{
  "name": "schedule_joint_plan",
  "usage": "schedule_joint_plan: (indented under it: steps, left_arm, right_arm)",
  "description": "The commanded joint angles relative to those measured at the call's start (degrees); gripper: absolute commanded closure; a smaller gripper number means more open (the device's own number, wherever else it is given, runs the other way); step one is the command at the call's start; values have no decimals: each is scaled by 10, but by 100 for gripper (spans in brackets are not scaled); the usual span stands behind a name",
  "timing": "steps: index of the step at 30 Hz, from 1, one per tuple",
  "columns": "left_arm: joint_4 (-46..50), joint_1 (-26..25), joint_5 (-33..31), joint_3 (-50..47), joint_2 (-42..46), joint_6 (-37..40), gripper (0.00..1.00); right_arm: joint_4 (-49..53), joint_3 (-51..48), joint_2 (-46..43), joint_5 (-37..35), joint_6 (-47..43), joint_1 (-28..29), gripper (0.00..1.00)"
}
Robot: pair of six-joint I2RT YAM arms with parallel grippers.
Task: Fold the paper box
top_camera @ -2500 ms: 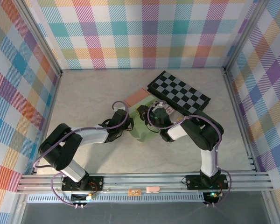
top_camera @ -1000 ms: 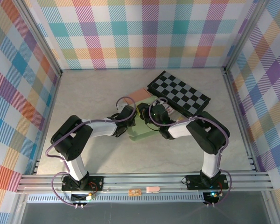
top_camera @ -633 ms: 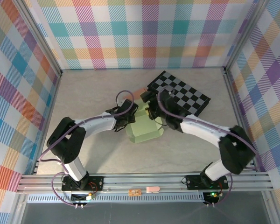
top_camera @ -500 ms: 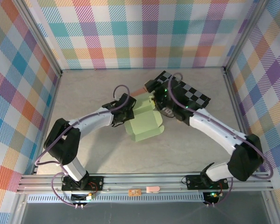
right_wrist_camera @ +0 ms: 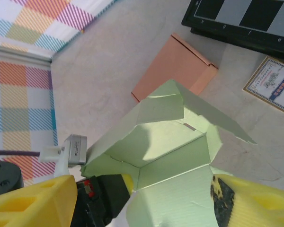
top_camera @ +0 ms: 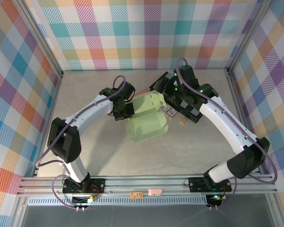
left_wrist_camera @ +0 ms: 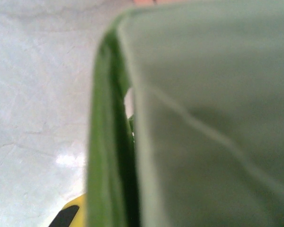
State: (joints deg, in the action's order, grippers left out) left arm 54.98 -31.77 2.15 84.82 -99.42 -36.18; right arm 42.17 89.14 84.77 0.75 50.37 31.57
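The pale green paper box (top_camera: 146, 120) is partly unfolded, with its flaps standing open, and is held up over the middle of the table. My left gripper (top_camera: 124, 108) is shut on the box's left wall. In the left wrist view that green wall (left_wrist_camera: 199, 123) runs close past the lens, and one yellow fingertip (left_wrist_camera: 72, 215) shows beside it. My right gripper (top_camera: 168, 98) hovers over the box's far right corner. Its yellow fingers (right_wrist_camera: 33, 203) stand wide apart and open, with the box's open inside (right_wrist_camera: 165, 156) seen between them.
A black-and-white chessboard (top_camera: 193, 113) lies at the back right under my right arm. A printed card (top_camera: 169, 111) rests by the board. A flat orange cardboard piece (right_wrist_camera: 175, 66) lies behind the box. Plaid walls enclose the table.
My left gripper has carried the box up. My right gripper has let go, opened and drawn away to the far right, above the chessboard.
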Motion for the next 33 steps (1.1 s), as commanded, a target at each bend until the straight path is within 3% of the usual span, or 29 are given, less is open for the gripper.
schedule_joint_plan:
  steps: [1, 8, 24, 33]
  left_arm:
    - [72, 3, 19, 32, -14, 20, 100]
    - [113, 2, 35, 63, -33, 36, 100]
    - [126, 1, 30, 82, -40, 53, 100]
    - [124, 1, 26, 87, -40, 55, 100]
  right_arm:
    - [46, 21, 21, 34, -33, 2, 28]
    - [55, 83, 89, 81, -45, 1, 45]
    - [88, 169, 208, 63, -103, 1, 44]
    - [98, 160, 220, 79, -98, 5, 43]
